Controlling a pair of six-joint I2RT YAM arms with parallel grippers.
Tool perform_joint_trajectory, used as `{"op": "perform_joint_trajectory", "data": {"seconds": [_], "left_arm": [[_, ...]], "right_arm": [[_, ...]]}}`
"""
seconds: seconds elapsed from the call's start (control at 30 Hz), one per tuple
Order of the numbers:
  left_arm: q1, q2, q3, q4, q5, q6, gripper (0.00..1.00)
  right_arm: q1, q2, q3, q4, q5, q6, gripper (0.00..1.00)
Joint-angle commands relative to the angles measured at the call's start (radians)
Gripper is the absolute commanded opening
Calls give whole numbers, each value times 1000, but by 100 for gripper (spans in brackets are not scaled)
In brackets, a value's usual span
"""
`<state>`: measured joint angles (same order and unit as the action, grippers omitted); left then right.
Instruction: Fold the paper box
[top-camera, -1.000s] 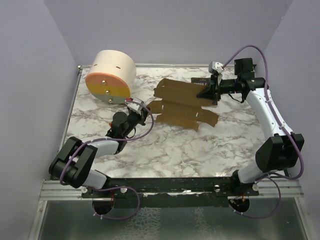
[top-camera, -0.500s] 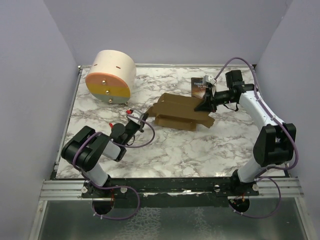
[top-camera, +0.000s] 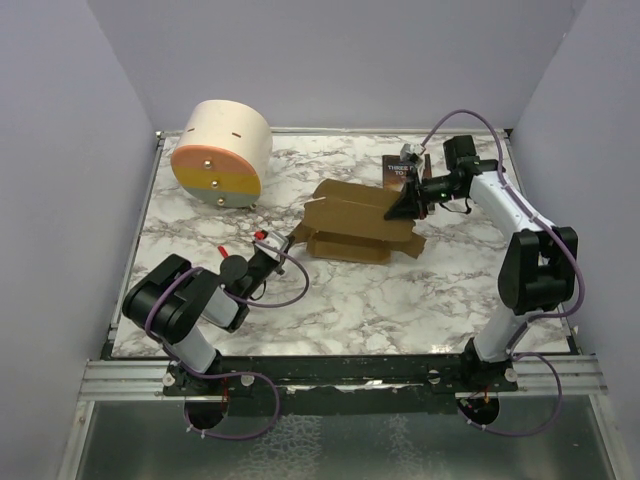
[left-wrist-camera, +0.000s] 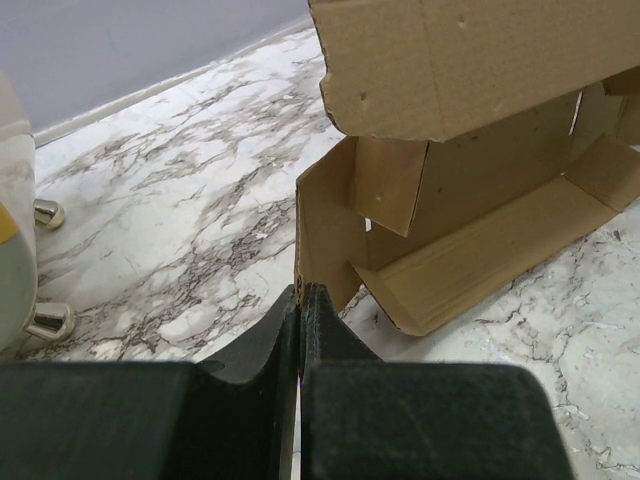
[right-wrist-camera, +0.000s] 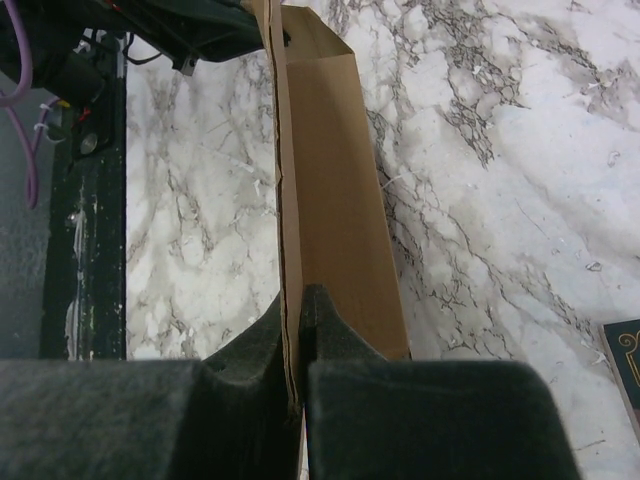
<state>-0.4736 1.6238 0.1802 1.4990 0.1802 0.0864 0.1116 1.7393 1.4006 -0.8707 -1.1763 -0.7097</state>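
The paper box (top-camera: 355, 222) is brown cardboard, partly folded, in the middle of the marble table. Its walls and flaps stand up; the left wrist view shows its open inside (left-wrist-camera: 480, 210). My left gripper (top-camera: 287, 240) is shut on the box's left end flap; the flap's edge sits between the pads (left-wrist-camera: 299, 297). My right gripper (top-camera: 405, 208) is shut on a panel at the box's right end; the right wrist view shows the thin cardboard edge (right-wrist-camera: 330, 200) pinched between the fingers (right-wrist-camera: 296, 330).
A big cream cylinder with an orange-yellow face (top-camera: 222, 153) stands at the back left. A dark paperback book (top-camera: 397, 171) lies behind the box near the right arm. Purple walls close in the table on three sides.
The box went from a flat sheet to a partly folded form and shifted toward the near left. The right gripper lowered its end; the left gripper, already closed on the left flap, moved down and toward the near side.
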Motion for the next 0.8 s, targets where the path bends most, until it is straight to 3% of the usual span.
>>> {"op": "perform_joint_trajectory", "data": {"seconds": [0.0, 0.63, 0.77], "left_arm": [[-7, -28, -10, 56, 35, 50, 0], [-6, -106, -50, -45, 18, -6, 0], [-7, -146, -61, -88, 12, -27, 6]], "right_arm": [[-2, 40, 68, -60, -44, 44, 1], [-3, 54, -9, -131, -50, -42, 1], [-3, 52, -8, -126, -45, -41, 1]]}}
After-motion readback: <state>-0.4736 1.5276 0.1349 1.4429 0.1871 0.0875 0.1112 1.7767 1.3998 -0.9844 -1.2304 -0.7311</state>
